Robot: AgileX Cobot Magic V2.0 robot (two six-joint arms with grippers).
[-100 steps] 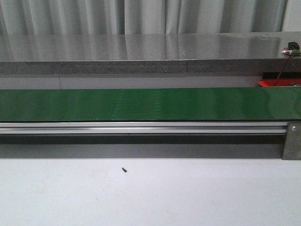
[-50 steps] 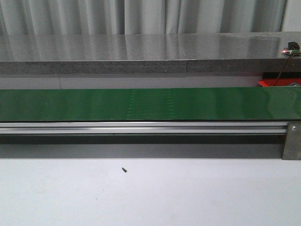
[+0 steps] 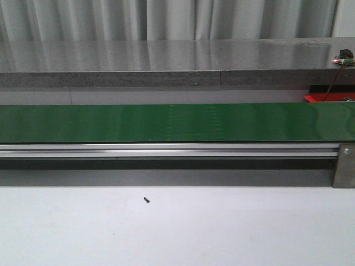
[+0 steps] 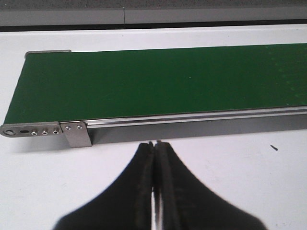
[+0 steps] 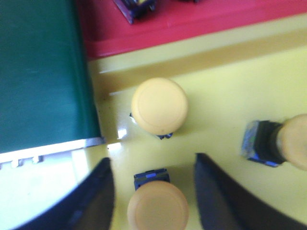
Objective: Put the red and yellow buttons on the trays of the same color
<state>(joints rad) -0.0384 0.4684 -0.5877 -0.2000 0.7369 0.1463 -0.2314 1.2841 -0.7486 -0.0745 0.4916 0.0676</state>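
In the right wrist view my right gripper (image 5: 153, 165) is open over the yellow tray (image 5: 225, 81). A yellow button (image 5: 157, 207) with a blue base stands between its fingers (image 5: 98, 191), apart from both. A second yellow button (image 5: 159, 105) stands upright further in, and a third (image 5: 288, 141) lies on its side. The red tray (image 5: 163, 24) lies beyond, holding dark button bases. My left gripper (image 4: 154, 143) is shut and empty above the white table beside the green conveyor belt (image 4: 158, 79). In the front view neither gripper shows; a red tray corner (image 3: 327, 98) peeks at the right.
The green conveyor belt (image 3: 166, 122) runs across the front view with an aluminium rail (image 3: 166, 149) and an end bracket (image 3: 344, 166). A grey counter (image 3: 166, 61) lies behind. A small dark speck (image 3: 146, 199) sits on the white table. The belt end (image 5: 41, 72) borders the yellow tray.
A faint pale patch on the belt surface has drifted to the right. Nothing else in the front view has moved.
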